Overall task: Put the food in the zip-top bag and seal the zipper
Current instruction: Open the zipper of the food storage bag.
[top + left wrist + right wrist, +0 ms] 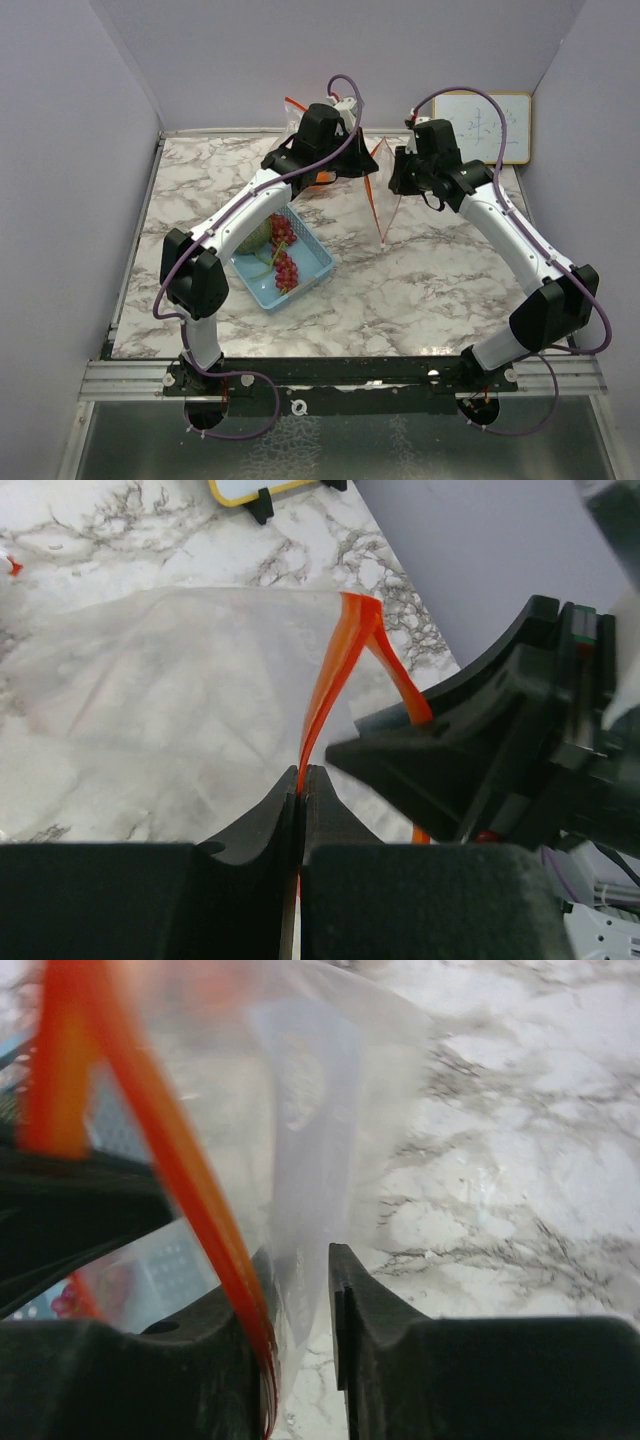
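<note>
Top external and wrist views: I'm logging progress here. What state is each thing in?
Zip-top bag: zipper open, looks empty.
Left gripper: shut on the bag's orange zipper strip.
Right gripper: open, bag edge between the jaws.
Basket: holds melon and grapes.

White-grey marbled table (420, 290), light-blue basket (312, 260) left of centre, small whiteboard (490, 125) standing at far right corner

Grapes (285, 264) in basket (313, 260) — bag (383, 206) behind

Melon (256, 238) half hidden beneath left arm (238, 214); zipper (170, 1150) blurred (right wrist view); whiteboard (483, 127) marks too small to read
</note>
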